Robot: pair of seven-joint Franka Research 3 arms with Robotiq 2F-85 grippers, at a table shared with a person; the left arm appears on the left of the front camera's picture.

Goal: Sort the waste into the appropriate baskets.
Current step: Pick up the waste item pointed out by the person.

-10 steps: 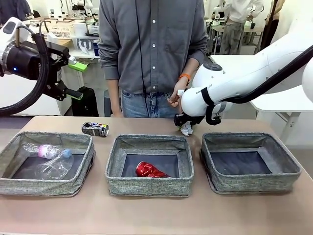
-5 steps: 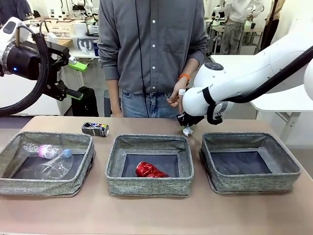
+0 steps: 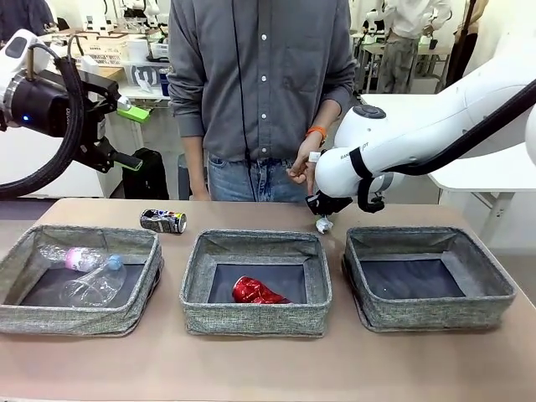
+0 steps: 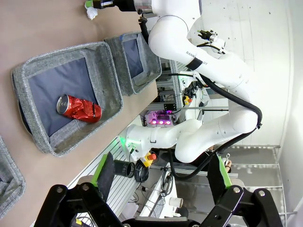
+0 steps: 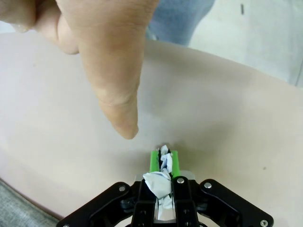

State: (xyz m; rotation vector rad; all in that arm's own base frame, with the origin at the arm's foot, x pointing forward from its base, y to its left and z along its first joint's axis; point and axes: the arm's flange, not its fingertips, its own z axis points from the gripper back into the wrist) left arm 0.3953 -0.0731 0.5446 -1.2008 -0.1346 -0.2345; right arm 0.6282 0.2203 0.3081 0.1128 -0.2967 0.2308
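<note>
A tan surface point(image 3: 268, 368) carries three grey baskets in a row: left basket point(image 3: 75, 316) at lower left, middle basket point(image 3: 255, 320) at centre, right basket point(image 3: 435, 311) at lower right. The left fingers point(image 4: 163, 175) hang spread wide at upper left, holding nothing. The right fingers point(image 5: 164, 161) pinch the crumpled white paper wad point(image 5: 158, 182) close to the surface behind the gap between the middle and right baskets, under a person's pointing hand point(image 5: 104, 52). The two clear bottles lie in the left basket, the crushed red can point(image 3: 255, 291) lies in the middle one, and the dark can point(image 3: 163, 220) lies on the surface behind the left basket
</note>
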